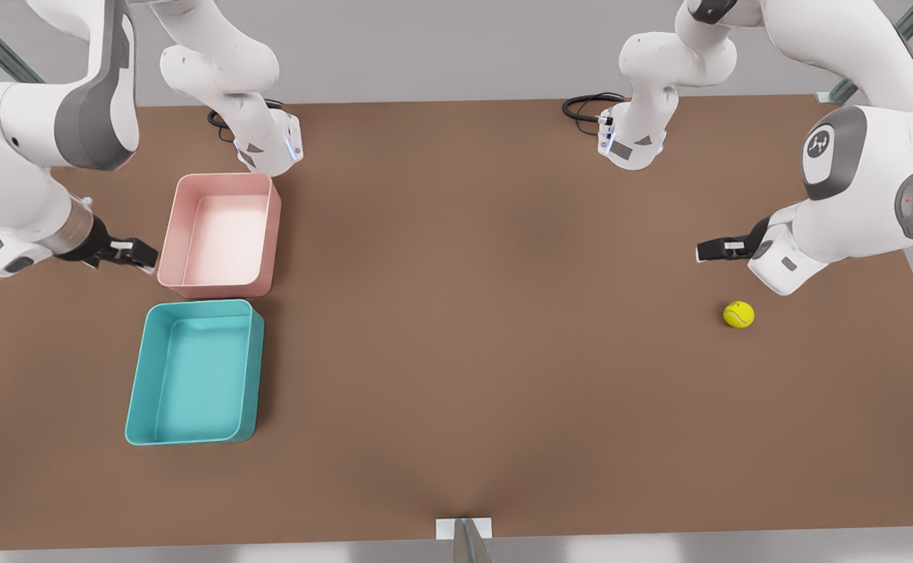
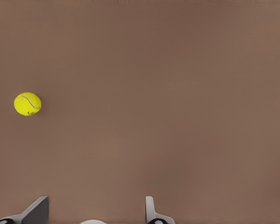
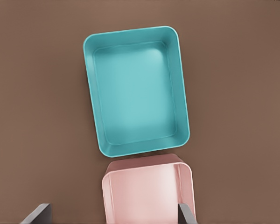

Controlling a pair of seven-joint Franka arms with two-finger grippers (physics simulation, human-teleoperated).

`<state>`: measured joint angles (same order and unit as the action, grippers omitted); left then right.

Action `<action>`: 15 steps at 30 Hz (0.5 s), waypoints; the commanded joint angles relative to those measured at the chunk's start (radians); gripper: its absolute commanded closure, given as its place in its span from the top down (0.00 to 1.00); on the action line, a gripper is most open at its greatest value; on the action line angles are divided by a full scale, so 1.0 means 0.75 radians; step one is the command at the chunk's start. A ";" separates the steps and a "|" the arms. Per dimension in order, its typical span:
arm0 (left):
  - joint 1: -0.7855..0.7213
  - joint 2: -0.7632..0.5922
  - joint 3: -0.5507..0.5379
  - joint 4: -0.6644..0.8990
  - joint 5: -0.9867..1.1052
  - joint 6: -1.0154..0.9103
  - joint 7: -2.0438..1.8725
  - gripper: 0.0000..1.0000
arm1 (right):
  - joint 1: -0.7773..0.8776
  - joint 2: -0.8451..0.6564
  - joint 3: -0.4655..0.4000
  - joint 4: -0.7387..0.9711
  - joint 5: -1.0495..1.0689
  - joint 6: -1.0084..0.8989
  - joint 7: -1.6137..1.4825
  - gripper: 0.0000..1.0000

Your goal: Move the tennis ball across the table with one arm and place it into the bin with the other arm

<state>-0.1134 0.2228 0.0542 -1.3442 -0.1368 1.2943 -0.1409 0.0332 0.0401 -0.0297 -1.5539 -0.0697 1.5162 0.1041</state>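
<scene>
- Tennis ball (image 1: 738, 314) sits on the table (image 1: 472, 328) near the edge at the front view's right, nothing touching it. In the left wrist view the ball (image 2: 27, 103) lies on bare tabletop, off to one side of the fingers.
- Left gripper (image 1: 708, 251) is the one at the front view's right: it hangs above the table near the ball, not in contact. Jaws stand apart; both fingertips (image 2: 37, 210) show in the left wrist view with a wide gap and nothing between them.
- Bin (image 1: 195, 372), teal, sits at the front view's left, nearer the camera side of the table, upright and empty. The right wrist view looks straight down on the bin (image 3: 136, 91).
- Pink tub (image 1: 220, 234) stands just behind the bin, short ends almost touching, a thin gap between them. Also empty. In the right wrist view the pink tub (image 3: 147, 193) lies between the two fingertips.
- Right gripper (image 1: 143, 256) is at the front view's left, hovering just beside the pink tub's outer long wall, well away from the ball. Jaws apart, holding nothing.
- Black cables (image 1: 585, 105) lie coiled by the arm bases along the far edge of the table.
</scene>
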 commanded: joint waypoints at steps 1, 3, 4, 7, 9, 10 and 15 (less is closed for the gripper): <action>0.000 0.000 0.001 0.001 0.000 0.003 -0.047 1.00 | 0.021 -0.004 0.001 -0.004 -0.001 -0.021 -0.053 1.00; 0.002 0.004 0.005 0.001 -0.002 0.003 -0.027 0.66 | 0.021 -0.002 0.001 0.000 -0.003 -0.038 -0.051 1.00; 0.006 0.006 0.020 -0.012 -0.002 -0.036 0.079 0.27 | 0.021 0.000 0.001 0.002 -0.005 -0.038 -0.049 1.00; 0.016 0.020 0.214 -0.298 0.002 0.238 1.059 0.21 | 0.021 0.002 0.001 -0.010 -0.005 -0.040 -0.063 1.00; 0.069 0.079 0.232 -0.363 0.017 0.481 1.825 0.21 | 0.021 0.010 0.001 -0.010 -0.005 -0.040 -0.061 1.00; 0.090 0.120 0.232 -0.376 0.013 0.522 2.030 0.21 | 0.021 0.014 0.001 -0.010 -0.005 -0.042 -0.061 1.00; 0.155 0.165 0.234 -0.503 0.033 0.739 2.753 0.21 | 0.019 0.022 -0.012 -0.014 -0.013 -0.056 -0.061 1.00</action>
<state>0.0015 0.3461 0.2280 -1.7110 -0.1120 1.6673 0.5640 0.0607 0.0572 -0.0363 -1.5642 -0.0765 1.4846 0.0789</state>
